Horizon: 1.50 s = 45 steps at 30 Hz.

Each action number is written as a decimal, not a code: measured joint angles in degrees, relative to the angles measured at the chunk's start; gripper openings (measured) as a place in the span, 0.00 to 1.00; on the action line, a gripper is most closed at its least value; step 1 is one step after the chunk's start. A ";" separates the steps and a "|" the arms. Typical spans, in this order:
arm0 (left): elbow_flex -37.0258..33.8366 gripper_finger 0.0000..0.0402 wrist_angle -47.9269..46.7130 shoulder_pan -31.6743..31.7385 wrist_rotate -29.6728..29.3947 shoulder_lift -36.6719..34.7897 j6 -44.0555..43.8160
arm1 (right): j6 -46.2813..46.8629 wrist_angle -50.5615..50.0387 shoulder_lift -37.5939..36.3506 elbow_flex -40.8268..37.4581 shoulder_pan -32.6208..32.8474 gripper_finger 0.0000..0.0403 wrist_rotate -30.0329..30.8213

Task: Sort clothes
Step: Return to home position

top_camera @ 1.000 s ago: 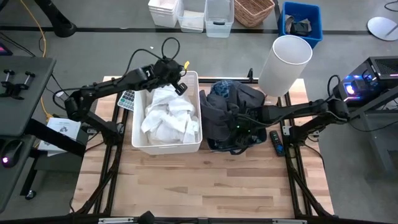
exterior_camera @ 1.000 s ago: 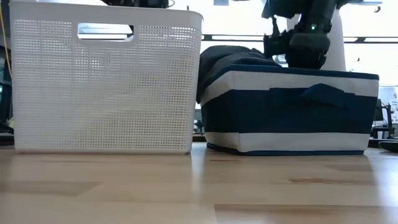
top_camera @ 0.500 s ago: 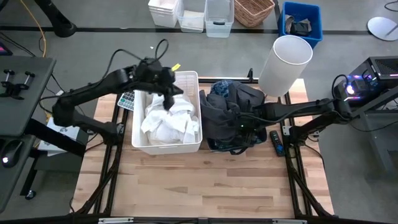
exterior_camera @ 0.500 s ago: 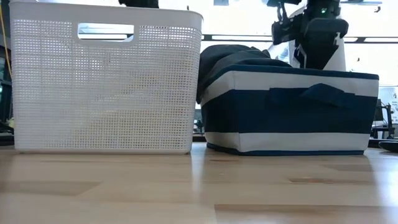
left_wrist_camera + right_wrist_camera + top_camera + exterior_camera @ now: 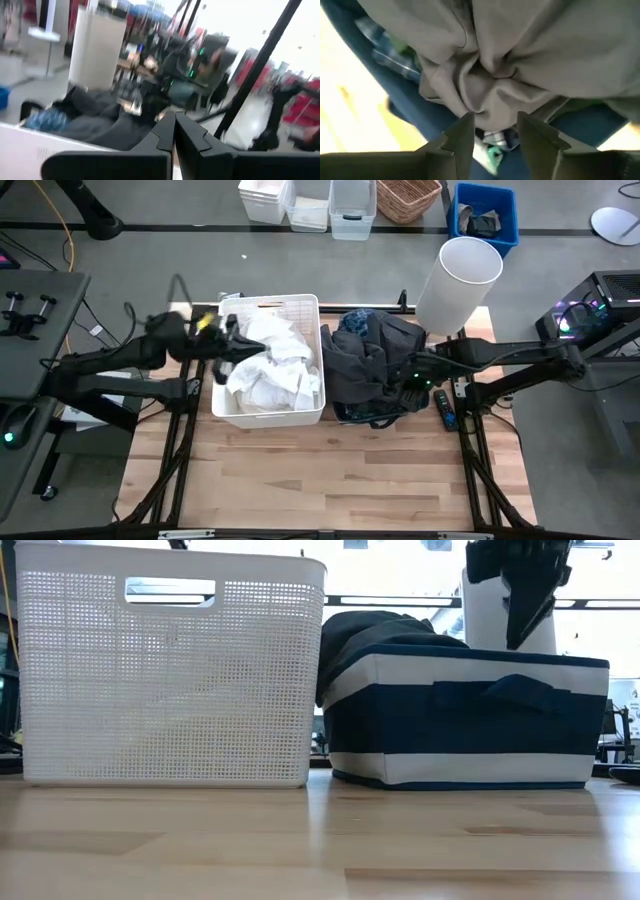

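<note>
We see R gripper (image 5: 494, 120) spread wide over grey garment (image 5: 520, 50) in blue bin (image 5: 400, 710), may snag it leaving; L gripper (image 5: 173, 122), pressed together, by white bin (image 5: 170, 670).

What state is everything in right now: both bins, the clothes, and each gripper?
white bin: upright, loaded.
white clothes: heaped inside the white bin.
blue bin: upright, overfull.
dark clothes: piled above the blue bin's rim, draping over one edge.
left gripper: shut, empty, at the white bin's rim.
right gripper: open, empty, above the dark clothes.
</note>
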 joint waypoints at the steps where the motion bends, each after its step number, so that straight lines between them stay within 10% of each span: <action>1: -2.11 0.00 2.45 -0.40 -0.27 -1.86 -0.46 | 1.51 0.03 -0.84 0.14 -0.02 0.37 -0.87; 11: -27.67 0.00 43.30 -2.22 -0.83 -12.51 -6.25 | 7.42 5.93 -4.33 10.68 1.16 0.03 4.96; 20: -46.34 0.00 70.72 -4.09 -6.99 -17.99 -6.65 | 7.38 5.70 -4.36 20.14 0.96 0.01 10.83; 33: -46.31 0.00 59.42 -4.10 -3.61 -21.45 -7.16 | 11.72 9.22 -7.26 11.99 9.05 0.00 7.83; 45: -46.29 0.00 58.68 -4.10 -3.51 -21.45 -7.14 | 10.22 33.93 -36.64 -17.89 18.26 0.00 19.37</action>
